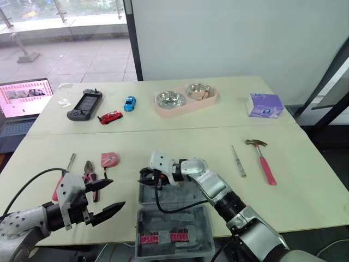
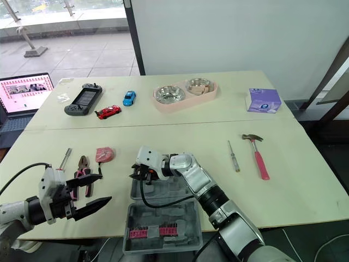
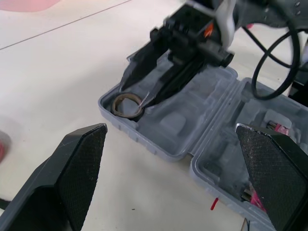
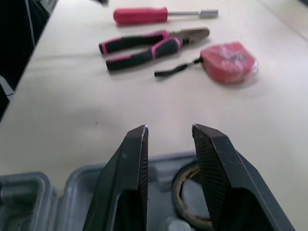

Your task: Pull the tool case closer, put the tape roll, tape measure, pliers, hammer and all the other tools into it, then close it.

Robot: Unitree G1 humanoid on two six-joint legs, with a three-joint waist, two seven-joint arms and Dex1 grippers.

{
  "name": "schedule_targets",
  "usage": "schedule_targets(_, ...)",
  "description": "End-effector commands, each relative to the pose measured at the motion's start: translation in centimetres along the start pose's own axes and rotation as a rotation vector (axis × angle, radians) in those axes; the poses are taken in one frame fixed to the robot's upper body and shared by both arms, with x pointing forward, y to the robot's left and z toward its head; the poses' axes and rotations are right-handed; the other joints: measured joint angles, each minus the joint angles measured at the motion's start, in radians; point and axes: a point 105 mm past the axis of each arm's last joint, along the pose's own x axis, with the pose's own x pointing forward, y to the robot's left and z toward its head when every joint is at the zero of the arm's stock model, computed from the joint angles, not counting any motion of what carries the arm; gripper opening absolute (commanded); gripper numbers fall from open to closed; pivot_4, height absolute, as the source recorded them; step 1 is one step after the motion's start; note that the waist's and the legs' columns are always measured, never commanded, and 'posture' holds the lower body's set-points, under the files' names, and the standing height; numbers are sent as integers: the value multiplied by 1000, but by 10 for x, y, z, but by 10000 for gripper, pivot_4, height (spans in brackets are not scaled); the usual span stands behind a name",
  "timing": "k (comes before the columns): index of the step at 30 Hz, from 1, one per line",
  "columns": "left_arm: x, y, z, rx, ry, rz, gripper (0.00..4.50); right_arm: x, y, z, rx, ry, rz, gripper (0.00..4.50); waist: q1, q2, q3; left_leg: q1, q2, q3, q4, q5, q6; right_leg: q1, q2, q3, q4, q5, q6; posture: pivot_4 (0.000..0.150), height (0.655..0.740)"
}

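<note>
Tape roll (image 3: 117, 107), lying in a far corner pocket of the open tool case (image 3: 173, 120), partly hidden behind the right claw (image 4: 169, 130), whose fingers stand narrowly apart just above it, gripping nothing. The case's near half holds a row of pink bits (image 1: 163, 237). Left claw (image 1: 117, 193) hovers wide open left of the case. On the counter (image 1: 305, 196): pliers (image 4: 149, 45), tape measure (image 4: 230, 61) and pink-handled driver (image 4: 142, 15) to the left; hammer (image 1: 263, 158) and slim screwdriver (image 1: 238, 161) to the right.
</note>
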Motion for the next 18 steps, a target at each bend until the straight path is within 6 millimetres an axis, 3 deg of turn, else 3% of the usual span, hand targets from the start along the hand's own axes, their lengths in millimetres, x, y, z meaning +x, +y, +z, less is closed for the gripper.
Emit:
schedule_targets(1,-3,1,8,26,-15,5,45000,8,-5,5,-50,24,-17,15115,-1,0,0,0,0,0,0,0,0,0,0,0,0,0,0,1500,7360)
schedule_targets(7,-5,-1,8,24,-13,8,45000,12,-3,-4,-25,67,-1,15115,0,0,0,0,0,0,0,0,0,0,0,0,0,0,0,1500,7360)
schedule_targets(14,-5,-2,9,23,-15,8,45000,12,0,-29,9,182,-2,15115,-1,0,0,3,0,0,0,0,0,2,1,1,0,0,0,1500,7360)
schedule_targets(18,-5,-2,9,23,-15,9,45000,13,-1,-10,23,73,2,15115,-1,0,0,8,0,1,-2,0,0,6,1,2,0,0,0,1500,7360)
